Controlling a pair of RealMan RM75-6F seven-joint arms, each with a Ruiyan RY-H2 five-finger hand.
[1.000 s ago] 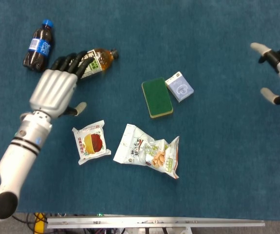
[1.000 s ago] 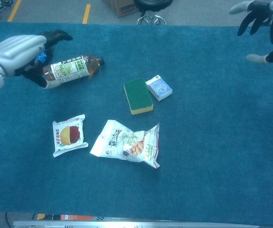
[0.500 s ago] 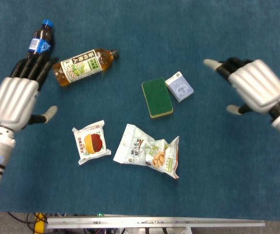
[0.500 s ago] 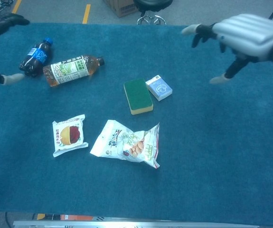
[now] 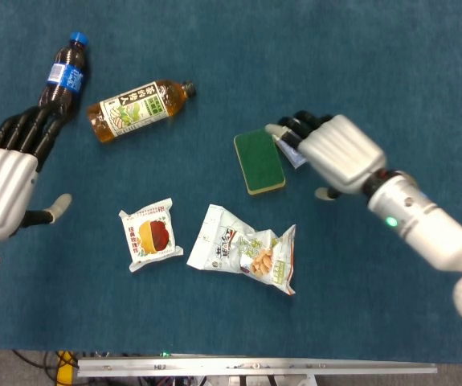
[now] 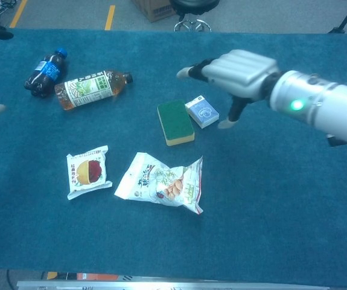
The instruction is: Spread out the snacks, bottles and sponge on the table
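Currently green sponge (image 5: pixel 259 162) lies flat mid-table, yellow edge showing, blue-and-white small box (image 6: pixel 202 112) touching its right side. Right hand (image 5: pixel 333 152) has swung in from the right since half a second ago — now over the box, fingers spread, holding nothing. Left hand (image 5: pixel 7 177) pulled back toward the left edge, also spread and empty. Count: two bottles — cola bottle (image 5: pixel 63 74), tea bottle (image 5: pixel 137 109); two snack packs — small snack pack (image 5: pixel 149 235), large snack bag (image 5: pixel 246 251); one sponge, one box.

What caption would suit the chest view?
Right hand open above the small blue box beside the green sponge.
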